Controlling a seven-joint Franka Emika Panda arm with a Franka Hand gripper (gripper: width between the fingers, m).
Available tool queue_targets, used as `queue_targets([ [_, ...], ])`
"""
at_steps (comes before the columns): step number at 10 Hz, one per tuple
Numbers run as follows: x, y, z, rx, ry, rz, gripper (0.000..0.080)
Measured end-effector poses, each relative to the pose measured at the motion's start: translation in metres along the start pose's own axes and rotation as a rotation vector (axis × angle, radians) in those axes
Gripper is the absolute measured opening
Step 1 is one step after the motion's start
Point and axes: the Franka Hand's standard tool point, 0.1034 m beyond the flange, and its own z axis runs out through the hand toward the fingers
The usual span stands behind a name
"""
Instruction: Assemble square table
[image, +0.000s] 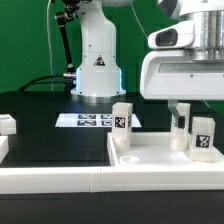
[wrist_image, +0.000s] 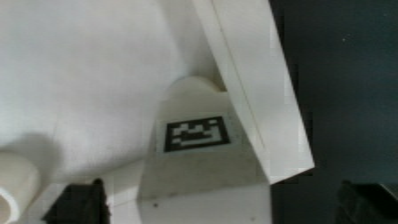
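1. Square table top (image: 150, 170): lying flat at the front of the black surface, rim up. In the exterior view, three legs standing on it: one leg (image: 122, 122) near its back edge, one under the gripper, another leg (image: 203, 135) toward the exterior view's right. A fourth leg (image: 7, 124) well apart, off on the exterior view's left.
2. Handling, as a judgement: rigid moulded plastic, light, smooth and probably a little slippery. Not fragile, yet easily nudged or tipped. Top too wide for the jaws, so better pushed or taken by the raised rim. Legs best taken across two flat opposite faces, low enough to stay upright and clear of the printed tags.
3. Gripper (image: 181, 125): hanging over the top's right part, just beside the right-hand leg. In the wrist view, dark fingers (wrist_image: 80, 205) spread apart at either side, with a white tagged piece (wrist_image: 196, 133) between them and a dark gap on one side. Nothing clamped, as far as can be made out.
4. Hard to make out: the full shape of that tagged piece in the wrist view, blurred and cropped. Also whether either pad touches it. Fingertips cut off by the frame edge there, and only one thin finger discernible from outside. Marker board (image: 90, 120) partly hidden behind the near leg.
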Motion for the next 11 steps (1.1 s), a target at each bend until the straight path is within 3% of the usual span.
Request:
queue_targets([
  [1, 0.0000, 0.0001, 0.0001, 0.000, 0.000, 0.000, 0.0368],
  [2, 0.0001, 0.0004, 0.0001, 0.000, 0.000, 0.000, 0.0368],
  [3, 0.0011, 0.0021, 0.0000, -0.002, 0.001, 0.003, 0.0291],
  [7, 0.0018, 0.0033, 0.0000, 0.000, 0.001, 0.082, 0.0292],
  [11, 0.0011, 0.0062, 0.0008, 0.005, 0.008, 0.509, 0.0291],
])
